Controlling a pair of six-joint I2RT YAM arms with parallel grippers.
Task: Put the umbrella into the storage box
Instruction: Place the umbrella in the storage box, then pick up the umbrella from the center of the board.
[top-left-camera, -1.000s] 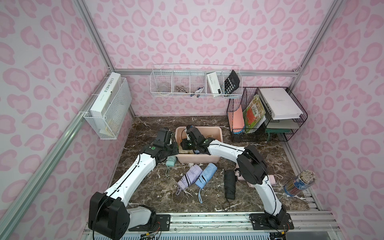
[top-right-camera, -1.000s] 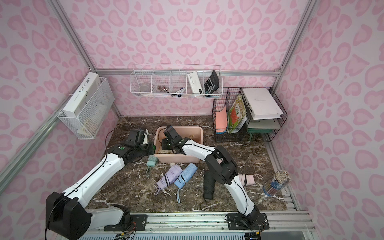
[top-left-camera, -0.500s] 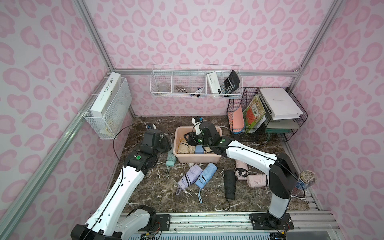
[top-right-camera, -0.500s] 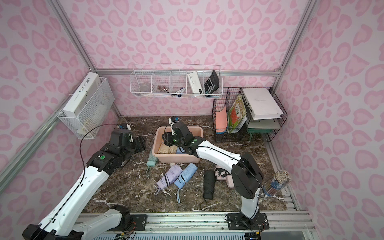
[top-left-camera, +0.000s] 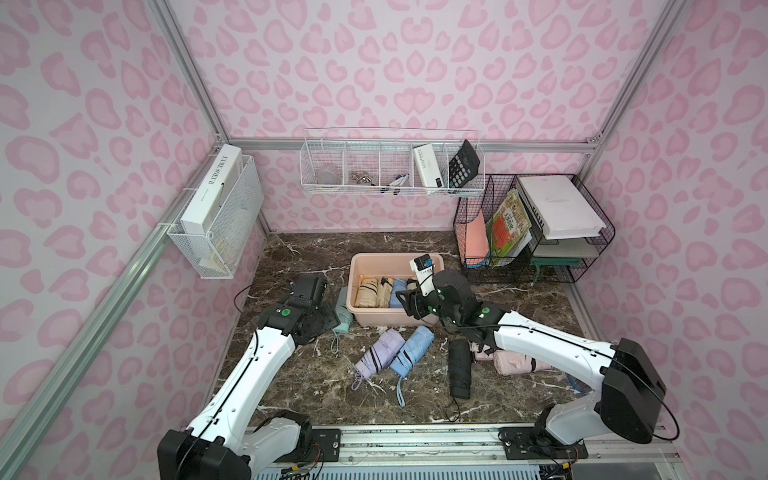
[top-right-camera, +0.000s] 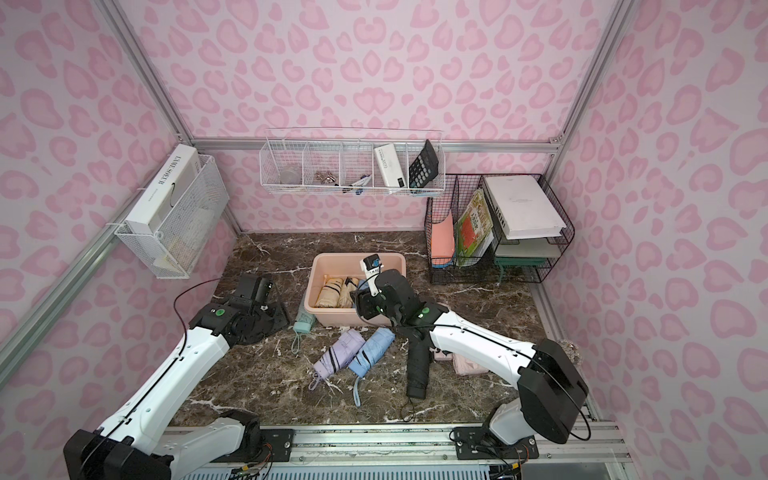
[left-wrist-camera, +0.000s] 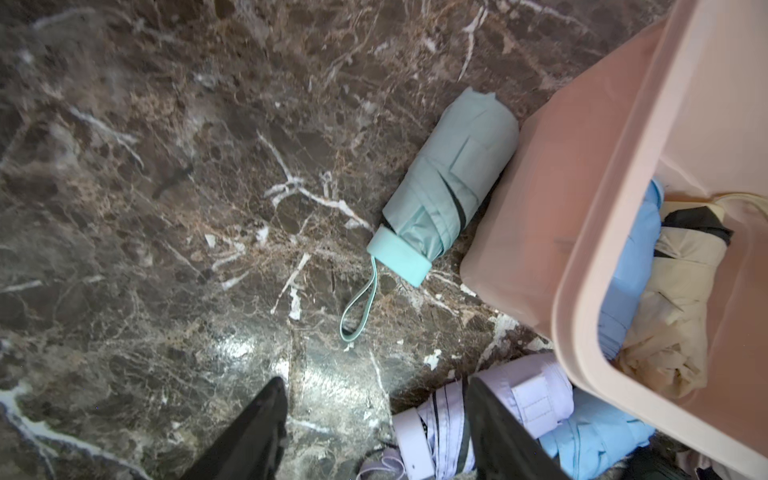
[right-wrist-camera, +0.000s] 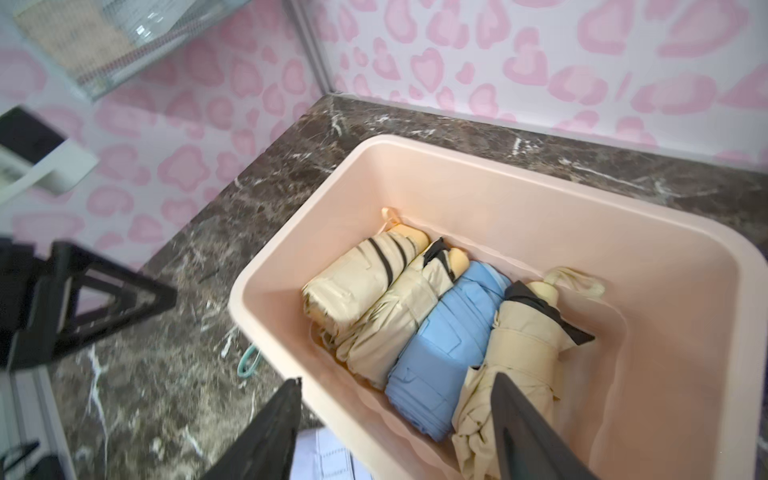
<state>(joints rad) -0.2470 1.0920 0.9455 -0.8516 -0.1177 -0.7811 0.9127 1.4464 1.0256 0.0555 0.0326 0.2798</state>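
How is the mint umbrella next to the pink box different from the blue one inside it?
The mint umbrella lies on the marble table against the outer wall of the storage box; the blue umbrella lies inside, between cream umbrellas. Mint's wrist loop trails out; blue's is hidden. Both are folded.

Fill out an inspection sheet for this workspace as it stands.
Surface: marble tabletop, dark, veined, no spills seen.
Job's things: storage box holds three beige umbrellas and a blue umbrella; mint umbrella lies against its outer wall; lilac umbrella, light blue umbrella, black umbrella and pale pink umbrellas lie on the tabletop.
Clutter: black wire file rack with books and papers, at the back.
Grippers: left gripper open, empty, above the tabletop; right gripper open, empty, above the box's near rim.
Cables: black cable loops beside the left arm.
Surroundings: pink patterned walls; white wire baskets hang on them.
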